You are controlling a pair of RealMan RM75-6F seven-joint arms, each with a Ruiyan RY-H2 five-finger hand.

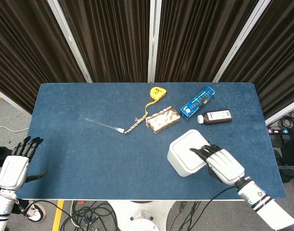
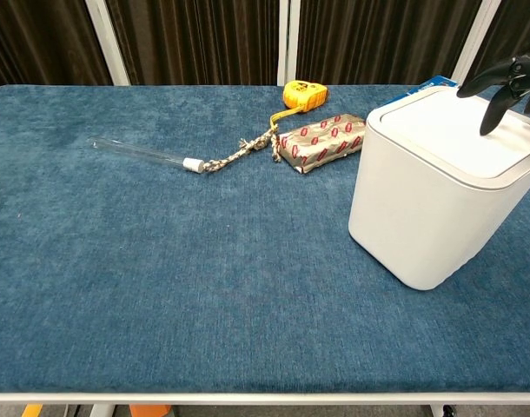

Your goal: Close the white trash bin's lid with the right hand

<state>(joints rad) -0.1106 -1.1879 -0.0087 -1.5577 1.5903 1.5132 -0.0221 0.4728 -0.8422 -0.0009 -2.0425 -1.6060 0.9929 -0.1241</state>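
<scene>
The white trash bin (image 1: pixel 185 153) (image 2: pixel 430 200) stands near the table's front right, its lid lying flat and closed on top. My right hand (image 1: pixel 223 163) (image 2: pixel 508 78) is at the bin's right side, its dark fingertips (image 1: pixel 199 151) spread and resting on the lid's right edge; it holds nothing. Off the table's front left corner, my left hand (image 1: pixel 16 165) hangs with fingers apart and empty; only the head view shows it.
Behind the bin lie a patterned packet (image 1: pixel 162 119), a yellow tape measure (image 1: pixel 157 91), a braided cord (image 1: pixel 137 121), a glass tube (image 1: pixel 104 124), a blue box (image 1: pixel 197 102) and a dark bottle (image 1: pixel 215 116). The table's front edge (image 2: pixel 265 393) runs close below.
</scene>
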